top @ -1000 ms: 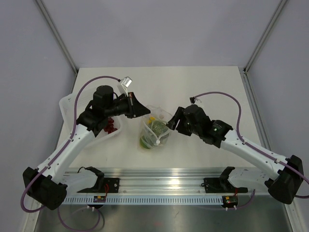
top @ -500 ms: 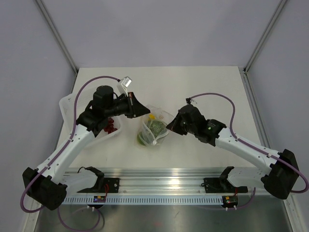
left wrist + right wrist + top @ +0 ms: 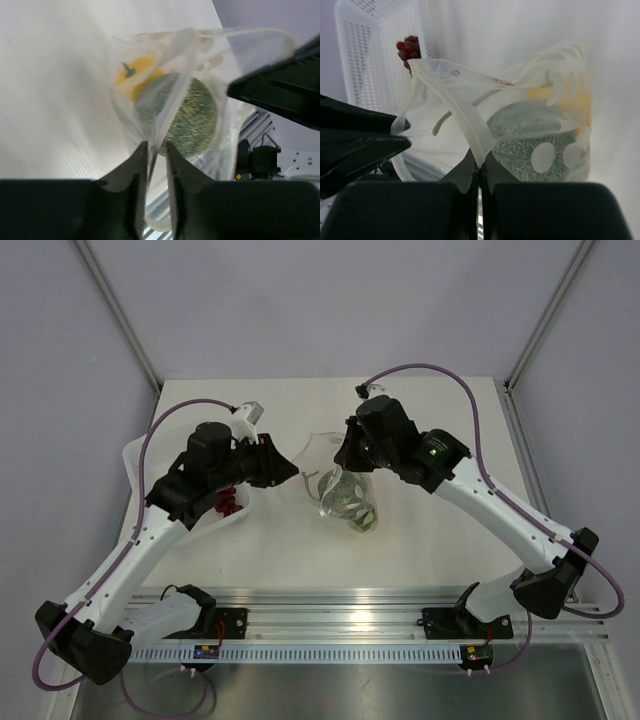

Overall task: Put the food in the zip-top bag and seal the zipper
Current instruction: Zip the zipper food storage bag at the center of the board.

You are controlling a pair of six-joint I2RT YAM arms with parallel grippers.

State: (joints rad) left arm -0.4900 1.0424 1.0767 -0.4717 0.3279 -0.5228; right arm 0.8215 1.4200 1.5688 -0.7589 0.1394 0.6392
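Note:
The zip-top bag (image 3: 341, 492) hangs above the table between my two grippers, clear with cream dots. Inside it are the food pieces: a netted grey-green fruit (image 3: 530, 145) (image 3: 192, 117) and a yellow ball (image 3: 137, 75) (image 3: 585, 102) behind it. My right gripper (image 3: 480, 167) (image 3: 346, 460) is shut on the pale zipper (image 3: 462, 117) at the mouth's edge. My left gripper (image 3: 156, 146) (image 3: 296, 471) is at the bag's other side. Its jaws stand a little apart, with the bag's film running loose between them. The mouth gapes open.
A white perforated basket (image 3: 139, 456) (image 3: 370, 50) stands at the left under my left arm, holding dark red berries (image 3: 229, 505) (image 3: 409, 47). The metal rail (image 3: 330, 625) runs along the table's near edge.
My right gripper shut on the bag's mouth edge and swung back and upward, lifting the bag to the right. My left jaws have parted from their grip on the film.

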